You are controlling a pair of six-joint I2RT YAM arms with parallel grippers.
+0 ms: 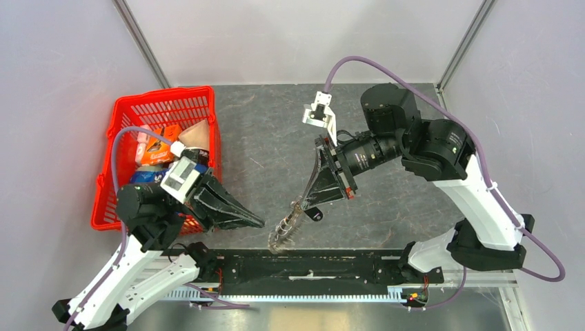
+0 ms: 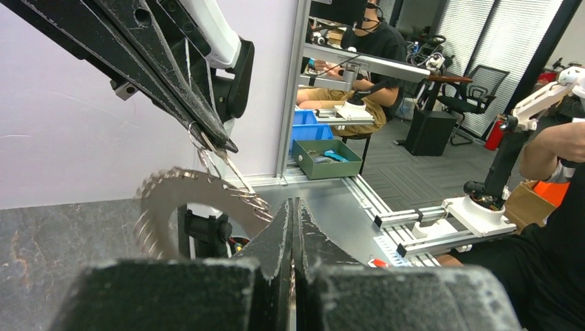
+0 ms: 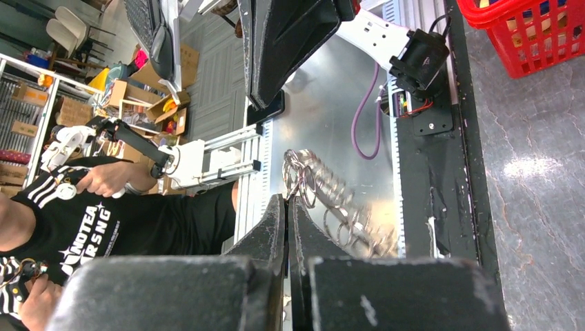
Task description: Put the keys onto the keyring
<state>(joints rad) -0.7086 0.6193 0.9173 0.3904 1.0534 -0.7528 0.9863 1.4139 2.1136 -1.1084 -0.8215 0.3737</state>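
Top view: black right end effector (image 1: pixel 299 205), jaws pinched shut on the silvery, gear-toothed metal keyring (image 1: pixel 281 233), which dangles at the near edge of the grey speckled bench (image 1: pixel 262 124); red plastic lattice basket (image 1: pixel 165 102) at left. Left wrist: left end effector (image 2: pixel 293 207) closed, empty; keyring motion-blurred. Right wrist: keyring partly hidden behind fingers (image 3: pixel 265 238).

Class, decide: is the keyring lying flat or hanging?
Hanging. The keyring dangles on edge below the right gripper, whose shut tips pinch a loop at its top; its lowest edge is well clear of the table.
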